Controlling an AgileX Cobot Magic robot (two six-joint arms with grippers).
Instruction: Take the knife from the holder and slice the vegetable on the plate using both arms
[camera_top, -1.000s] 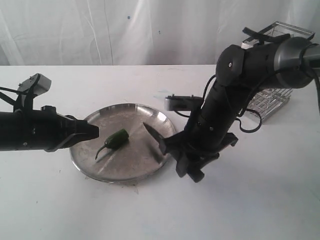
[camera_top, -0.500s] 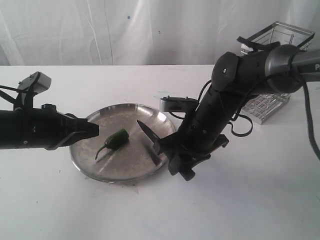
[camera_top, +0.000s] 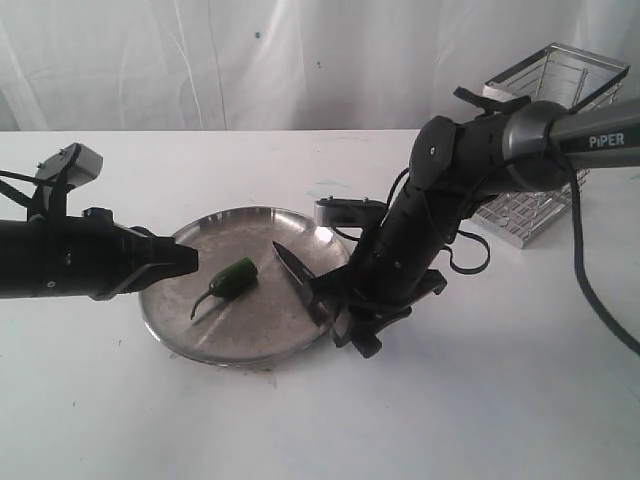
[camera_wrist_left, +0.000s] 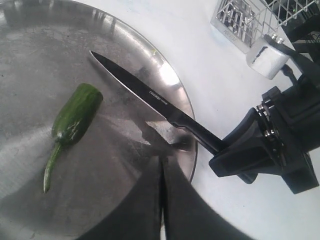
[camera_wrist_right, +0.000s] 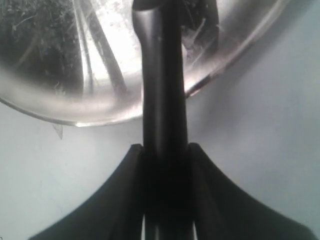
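Right hand (camera_top: 328, 292) clamping slim black knife (camera_top: 291, 264) over round silver metal plate (camera_top: 240, 335) at frame centre, left hand (camera_top: 188, 263) pressing together near small dark green chili pepper (camera_top: 236, 276)

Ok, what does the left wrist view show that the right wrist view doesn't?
Left wrist only: the pepper, the knife's whole blade, the holder. Right wrist only: the right gripper's two fingers flanking the handle, close up. Both: knife, plate, table.
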